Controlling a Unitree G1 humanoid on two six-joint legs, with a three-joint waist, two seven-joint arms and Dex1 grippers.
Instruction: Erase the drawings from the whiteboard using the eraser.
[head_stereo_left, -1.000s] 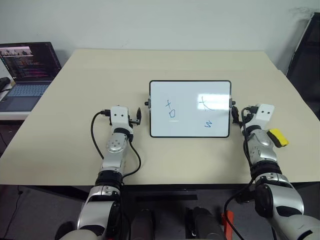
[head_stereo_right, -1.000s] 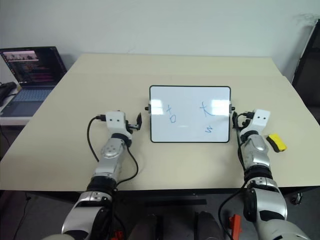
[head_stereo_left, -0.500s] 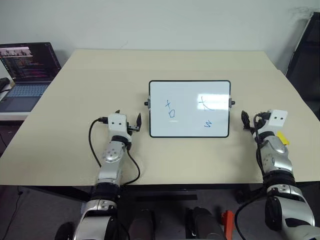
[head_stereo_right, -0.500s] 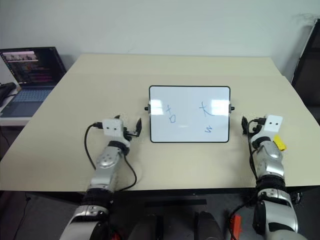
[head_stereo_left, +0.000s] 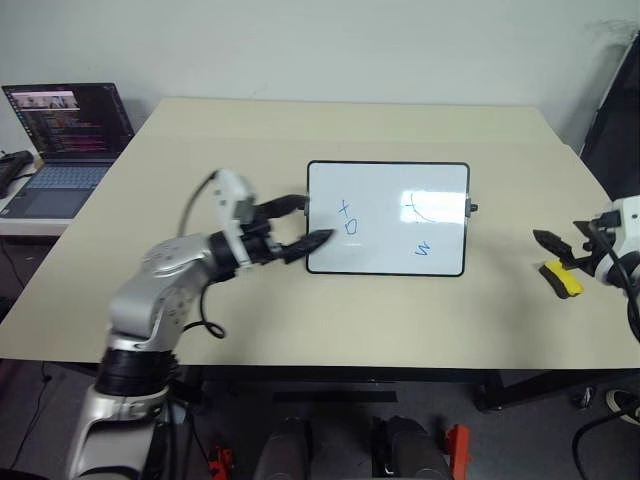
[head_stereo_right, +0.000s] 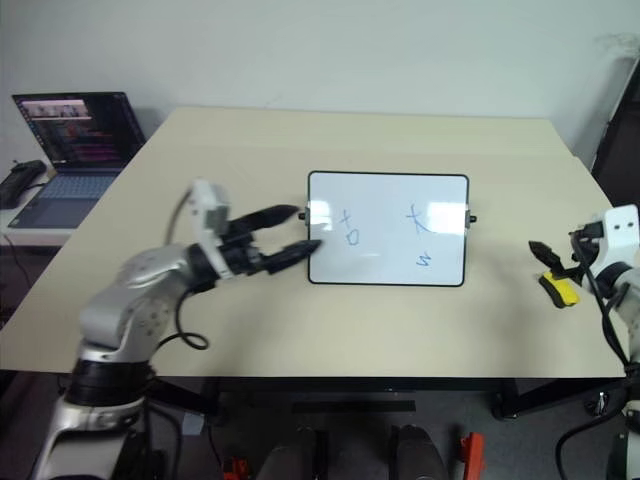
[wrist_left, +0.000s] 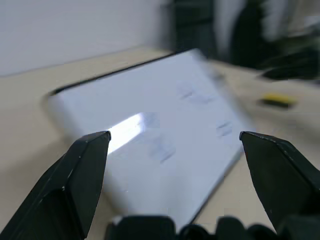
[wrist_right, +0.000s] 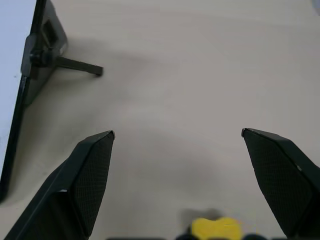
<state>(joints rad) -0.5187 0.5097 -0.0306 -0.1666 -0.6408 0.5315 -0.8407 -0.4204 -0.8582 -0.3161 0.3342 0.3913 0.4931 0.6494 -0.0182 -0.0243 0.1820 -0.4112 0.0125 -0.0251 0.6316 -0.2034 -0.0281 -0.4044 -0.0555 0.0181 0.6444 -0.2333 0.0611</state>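
On the beige table (head_stereo_left: 400, 310) the whiteboard (head_stereo_left: 388, 250) stood near the middle, its blue drawings (head_stereo_left: 349, 219) not yet wiped: a cross with a small square on the left half, a crossed curve and a squiggle on the right. The eraser (head_stereo_left: 561, 278), a small yellow block with a black part, rested on the tabletop well to the right of the board. The right gripper (head_stereo_left: 555, 246) hovered just above it, fingers spread wide and empty. The left gripper (head_stereo_left: 300, 222) pointed across at the board's left edge, its two black fingers parted and holding nothing.

The eraser looked light and stiff, easy to pinch, and was probably best taken across its narrow sides so the wiping face stayed free underneath. The glossy board seemed likely to slide under wiping pressure; bracing it at the frame or a side knob (head_stereo_left: 473, 208) with the free gripper would help. A laptop (head_stereo_left: 62, 140) sat off to the left.
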